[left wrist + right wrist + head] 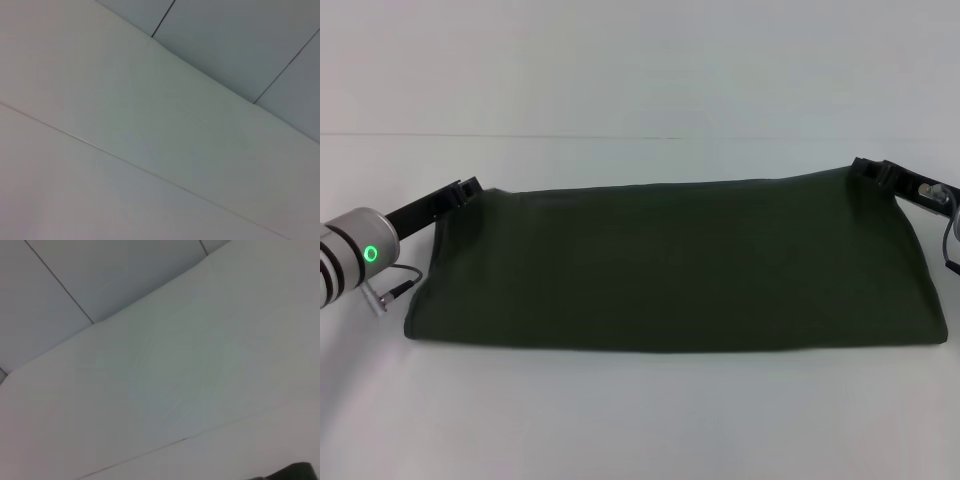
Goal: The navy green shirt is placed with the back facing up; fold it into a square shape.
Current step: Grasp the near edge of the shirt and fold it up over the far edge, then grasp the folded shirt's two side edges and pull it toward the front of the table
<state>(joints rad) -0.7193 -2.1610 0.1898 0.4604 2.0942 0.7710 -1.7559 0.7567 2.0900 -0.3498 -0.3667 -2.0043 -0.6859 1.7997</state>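
**Holding the folded shirt by its two far corners**

Spanning most of the table [640, 420] from side to side, the navy green shirt [670, 265] forms a long, dark band with a plain surface facing up. Its near edge lies on the white table, running almost straight. Its far edge rises toward the two upper corners, where the cloth is pulled taut.

Left gripper [468, 190]: positioned at the far left corner of the shirt, with its black fingers closed on the cloth there. The silver arm segment behind it shows a lit green ring.

Right gripper [870, 170]: positioned at the far right corner of the shirt, with its fingers closed on that corner.

Both wrist views show mainly the pale table surface and a wall with thin dark seams. In the right wrist view, a small dark patch appears at one corner; it cannot be identified with certainty.
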